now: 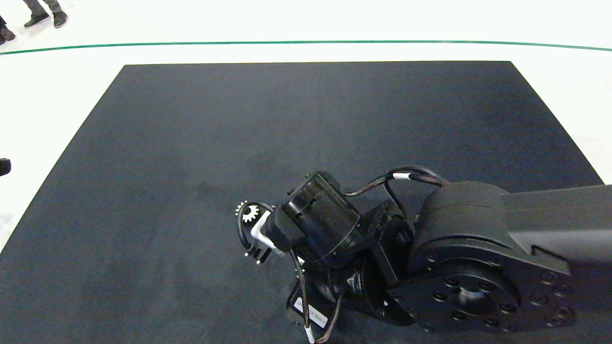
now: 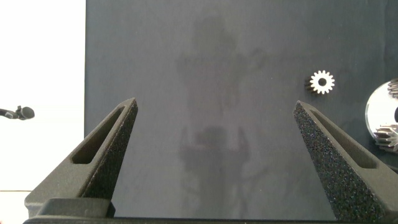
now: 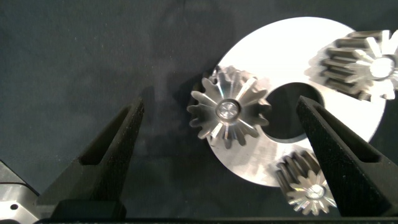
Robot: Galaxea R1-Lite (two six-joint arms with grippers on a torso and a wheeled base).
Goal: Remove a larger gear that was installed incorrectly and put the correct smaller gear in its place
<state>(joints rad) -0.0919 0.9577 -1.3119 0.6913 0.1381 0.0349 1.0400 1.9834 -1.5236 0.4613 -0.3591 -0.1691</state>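
Observation:
The larger gear (image 3: 229,111), star-like with long pointed teeth, sits on a pin at the rim of a round silver plate (image 3: 273,50). My right gripper (image 3: 219,102) hovers over it, open, with one finger on each side of the gear and apart from it. The smaller gear (image 2: 322,81) lies loose on the black mat beside the plate (image 2: 378,112), and also shows in the head view as a pale gear (image 1: 249,213) just beyond the right wrist (image 1: 315,215). My left gripper (image 2: 214,104) is open over bare mat, holding nothing.
Two more silver gears (image 3: 364,62) (image 3: 305,183) stand on the plate around its dark centre hole (image 3: 292,106). The black mat (image 1: 306,119) lies on a table above a white floor with a green line (image 1: 306,42). A person's shoes (image 1: 45,19) show at the far left.

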